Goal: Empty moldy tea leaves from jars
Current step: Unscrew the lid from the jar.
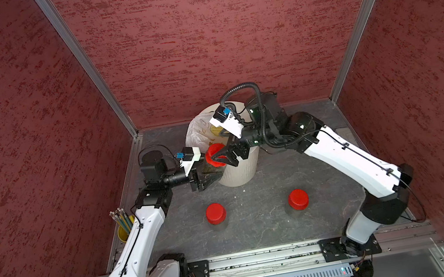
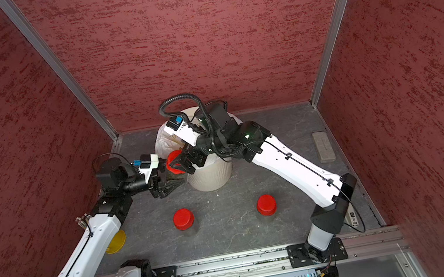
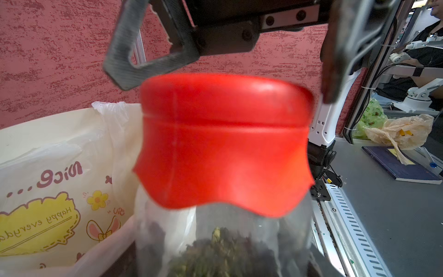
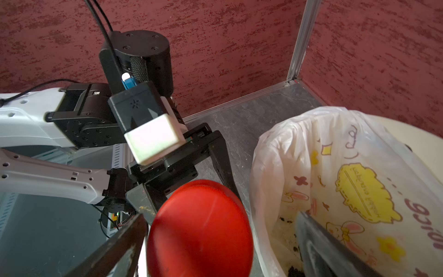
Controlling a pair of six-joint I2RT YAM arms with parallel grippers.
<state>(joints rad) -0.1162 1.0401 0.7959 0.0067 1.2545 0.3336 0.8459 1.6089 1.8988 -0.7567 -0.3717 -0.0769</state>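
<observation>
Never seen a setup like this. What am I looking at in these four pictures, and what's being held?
These are two robot arms mounted at a table's front edge. Two pictures look down from overhead; two come from cameras on the arms' wrists. The left gripper is shut on a clear jar of dark tea leaves, beside a cream bin lined with a printed bag. The right gripper stands open around that jar's red lid. Two more red-lidded jars stand on the table, plus a yellow cup of pencils.
</observation>
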